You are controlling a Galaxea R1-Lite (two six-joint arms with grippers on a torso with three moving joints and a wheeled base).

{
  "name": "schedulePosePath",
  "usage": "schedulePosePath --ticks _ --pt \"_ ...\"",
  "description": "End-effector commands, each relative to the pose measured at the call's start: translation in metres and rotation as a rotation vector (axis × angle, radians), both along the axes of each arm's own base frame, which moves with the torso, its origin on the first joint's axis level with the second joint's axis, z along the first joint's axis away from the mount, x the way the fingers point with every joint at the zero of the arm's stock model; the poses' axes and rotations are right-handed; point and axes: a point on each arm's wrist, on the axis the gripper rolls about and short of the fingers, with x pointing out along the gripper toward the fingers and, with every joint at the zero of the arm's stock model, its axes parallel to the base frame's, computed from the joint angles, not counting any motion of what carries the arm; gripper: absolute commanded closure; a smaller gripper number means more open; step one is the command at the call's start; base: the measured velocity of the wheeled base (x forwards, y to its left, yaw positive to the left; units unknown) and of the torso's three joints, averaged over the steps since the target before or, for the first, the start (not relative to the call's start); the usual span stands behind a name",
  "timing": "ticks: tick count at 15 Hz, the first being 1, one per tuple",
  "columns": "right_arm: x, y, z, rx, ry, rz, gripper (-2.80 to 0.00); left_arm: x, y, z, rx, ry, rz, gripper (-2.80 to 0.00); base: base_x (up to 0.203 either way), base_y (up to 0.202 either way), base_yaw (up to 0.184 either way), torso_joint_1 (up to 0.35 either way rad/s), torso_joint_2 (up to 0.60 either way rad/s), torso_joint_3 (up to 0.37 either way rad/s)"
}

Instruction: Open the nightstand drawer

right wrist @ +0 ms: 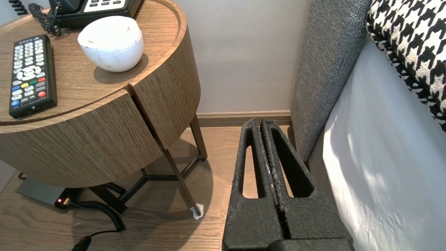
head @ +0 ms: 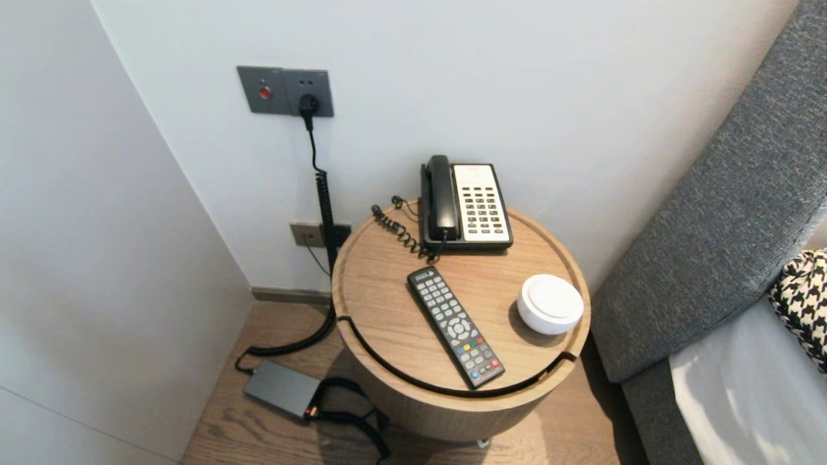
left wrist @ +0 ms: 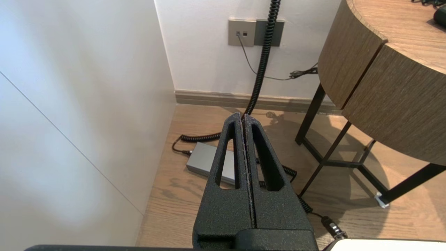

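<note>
Jaws pressing together on both: left gripper (left wrist: 243,116) hanging above the power adapter (left wrist: 209,162) on the floor (left wrist: 195,195), right gripper (right wrist: 261,121) hanging beside the bed (right wrist: 376,139). Remote control (head: 455,326) lying on the round surface (head: 381,284), long axis running diagonally, coloured-button end pointing at the front rim.

A hotel-like bedroom: round bedside table (head: 387,290) with desk telephone (head: 466,203) and remote (head: 455,326), upholstered headboard (head: 711,226) alongside.

no writing that i can read here. the remote control (head: 455,326) on the round table (head: 381,297) has a small white logo (head: 424,276) at its far end and printed keys, all too small to make out. the telephone (head: 466,205) keypad and the faint print above it are equally illegible.
</note>
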Motion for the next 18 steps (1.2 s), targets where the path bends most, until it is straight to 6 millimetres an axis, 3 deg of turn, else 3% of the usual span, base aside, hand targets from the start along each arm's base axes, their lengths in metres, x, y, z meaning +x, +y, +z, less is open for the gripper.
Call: schedulePosePath --ticks 1,6,8,10,12,15,18 --pt "0.002 0.000 -0.007 -0.006 0.023 0.003 0.00 0.001 0.000 -0.003 0.000 0.012 0.000 0.00 0.000 0.000 0.000 0.000 0.00 0.000" --pt "0.000 0.000 -0.002 -0.023 0.005 0.023 0.00 0.001 0.000 -0.003 0.000 0.012 0.000 0.00 0.000 0.000 0.000 0.000 0.00 0.000" --pt "-0.007 0.001 0.021 -0.027 -0.043 0.054 0.00 0.001 0.000 -0.003 0.000 0.012 0.000 0.00 0.000 0.000 0.000 0.000 0.00 0.000" --pt "-0.008 0.001 0.031 -0.030 0.016 0.070 0.00 0.001 0.000 -0.003 0.000 0.012 0.000 0.00 0.000 0.000 0.000 0.000 0.00 0.000" --pt "-0.004 0.002 0.071 -0.028 0.092 0.090 0.00 0.001 0.000 -0.003 0.000 0.012 0.000 0.00 0.000 0.000 0.000 0.000 0.00 0.000" --pt "0.041 0.004 0.137 0.006 0.310 0.141 0.00 0.001 0.000 -0.003 0.000 0.012 0.000 0.00 0.000 0.000 0.000 0.000 0.00 0.000" --pt "0.100 0.010 0.178 0.081 0.511 0.253 0.00 0.001 0.000 -0.003 0.000 0.012 0.000 0.00 0.000 0.000 0.000 0.000 0.00 0.000"
